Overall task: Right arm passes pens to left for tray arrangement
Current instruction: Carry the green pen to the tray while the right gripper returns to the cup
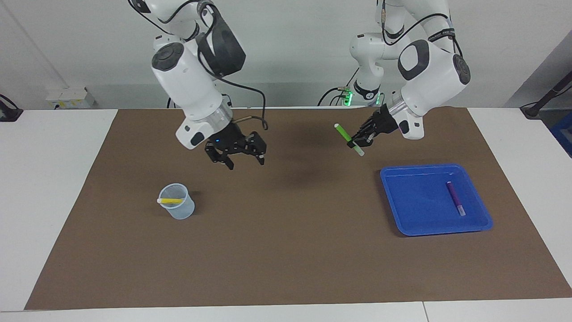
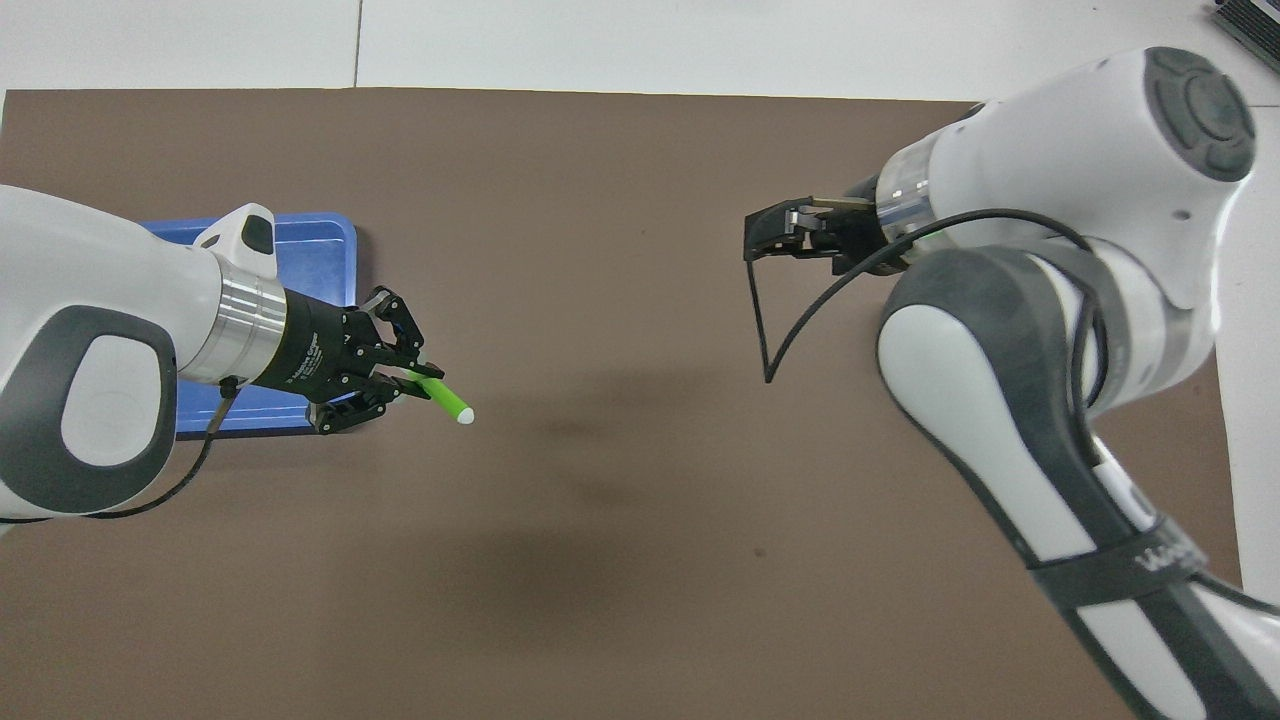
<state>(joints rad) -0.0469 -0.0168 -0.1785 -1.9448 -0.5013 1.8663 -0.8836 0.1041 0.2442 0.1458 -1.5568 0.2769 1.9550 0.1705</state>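
Two grippers hung over the brown mat (image 1: 286, 250), well apart. The left gripper (image 1: 360, 139) was clenched on the green pen (image 1: 348, 138), holding it tilted in the air over the mat beside the blue tray (image 1: 400, 214). The right gripper (image 1: 241, 156) hung with its jaws spread and nothing in them, over the mat near the translucent cup (image 1: 181, 210). Farther from the robots, the purple pen (image 1: 455, 197) lay flat in the tray, and the yellow pen (image 1: 170, 201) stood in the cup, leaning on its rim.
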